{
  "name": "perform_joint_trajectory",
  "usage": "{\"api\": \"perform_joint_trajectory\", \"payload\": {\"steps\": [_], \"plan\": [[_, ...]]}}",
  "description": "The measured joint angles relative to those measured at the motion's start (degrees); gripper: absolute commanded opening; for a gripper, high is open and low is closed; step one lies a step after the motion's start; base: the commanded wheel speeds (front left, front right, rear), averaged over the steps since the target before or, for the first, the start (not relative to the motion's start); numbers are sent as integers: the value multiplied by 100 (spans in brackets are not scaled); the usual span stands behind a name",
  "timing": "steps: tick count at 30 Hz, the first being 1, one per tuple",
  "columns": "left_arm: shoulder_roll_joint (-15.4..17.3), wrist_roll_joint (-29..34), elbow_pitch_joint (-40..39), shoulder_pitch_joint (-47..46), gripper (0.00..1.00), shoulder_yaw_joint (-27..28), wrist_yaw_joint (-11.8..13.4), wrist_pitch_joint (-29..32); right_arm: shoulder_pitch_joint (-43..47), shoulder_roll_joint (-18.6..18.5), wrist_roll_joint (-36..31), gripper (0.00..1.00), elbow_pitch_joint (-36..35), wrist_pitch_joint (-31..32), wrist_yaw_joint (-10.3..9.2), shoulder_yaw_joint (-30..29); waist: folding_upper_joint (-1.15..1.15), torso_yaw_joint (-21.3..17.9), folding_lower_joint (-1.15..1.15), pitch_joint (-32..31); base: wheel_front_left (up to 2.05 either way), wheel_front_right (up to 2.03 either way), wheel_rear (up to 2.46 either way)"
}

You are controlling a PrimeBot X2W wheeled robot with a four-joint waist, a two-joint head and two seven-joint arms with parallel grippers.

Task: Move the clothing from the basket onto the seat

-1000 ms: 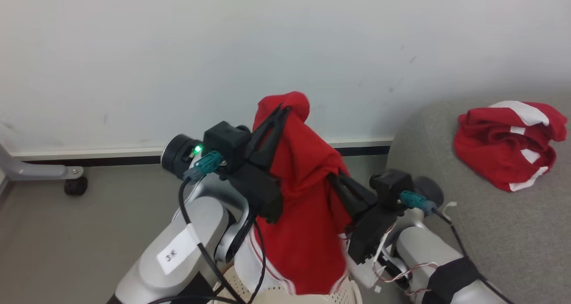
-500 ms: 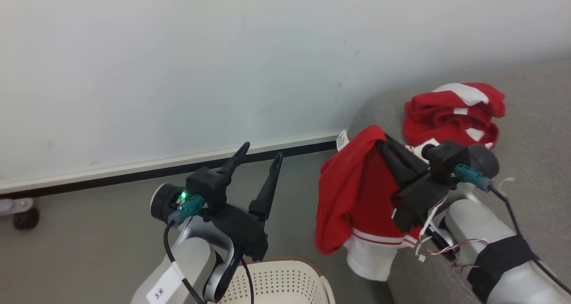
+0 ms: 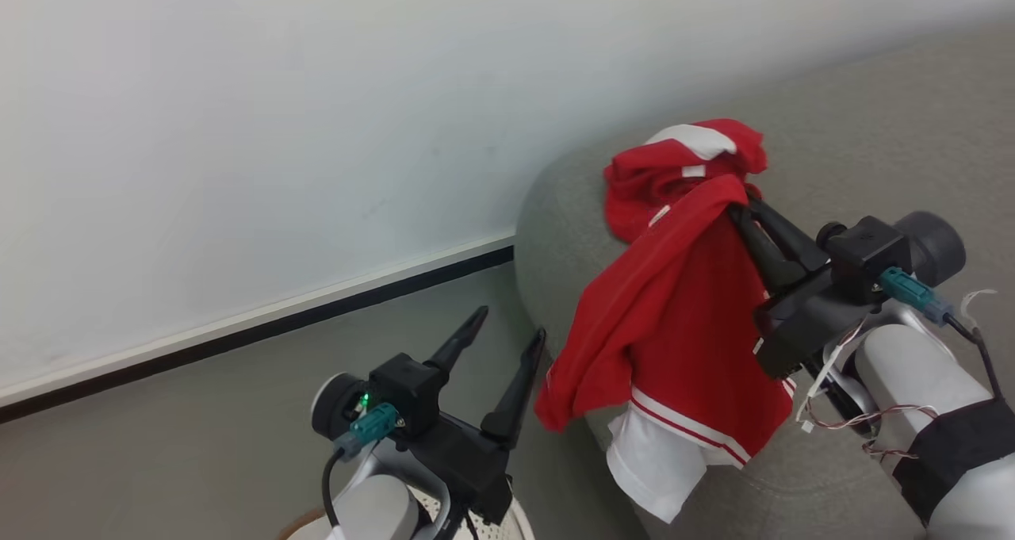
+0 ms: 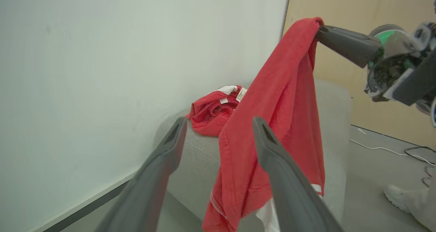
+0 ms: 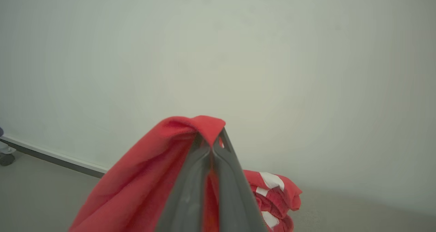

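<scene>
Red garment point(image 3: 690, 310): soft, light, limp, likely grippy enough; best pinched at a bunched fold. Right gripper point(image 3: 745, 215): jaws clenched on its top fold, rest hanging over the seat's point(image 3: 872, 128) near edge. Second garment point(image 3: 682, 155) heaped on the seat just behind. Left gripper point(image 3: 511, 323): jaws released, beside the seat. Basket point(image 3: 519, 522) left of the seat, contents hidden.

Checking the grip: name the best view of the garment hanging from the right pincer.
Head view: the garment shows whole, right pincer to white hem. Left wrist view crops its bottom; right wrist view catches the pinched fold.
</scene>
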Motion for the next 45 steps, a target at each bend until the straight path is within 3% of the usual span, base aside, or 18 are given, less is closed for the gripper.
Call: {"api": "perform_joint_trajectory", "payload": {"steps": [9,16,29,34,41,45], "plan": [[-174,15,-132,54,100,-254,-18,-14,-1,-303,-57,0,-400,0,-36,-144,0,-526,-1,90,0,0,0],[-218,123,-322,53,100,-455,-38,-14,-355,-538,152,0,-229,86,-30,-474,0,-542,-1,374,0,0,0],[-71,512,-889,-248,100,-570,42,49,-2675,-1224,293,0,965,565,16,-1272,0,6,1,1151,0,0,0],[-38,625,-1138,-399,100,-623,60,98,-3284,-1525,282,0,1459,658,-91,-1528,0,319,1,1494,0,0,0],[38,815,-1362,-627,100,-671,58,200,-3358,-1580,321,0,2015,649,-290,-1723,0,675,1,1956,0,0,0],[93,871,-1512,-811,100,-637,62,250,-3354,-1313,377,0,2239,603,-335,-1688,1,869,2,2297,0,0,0]]}}
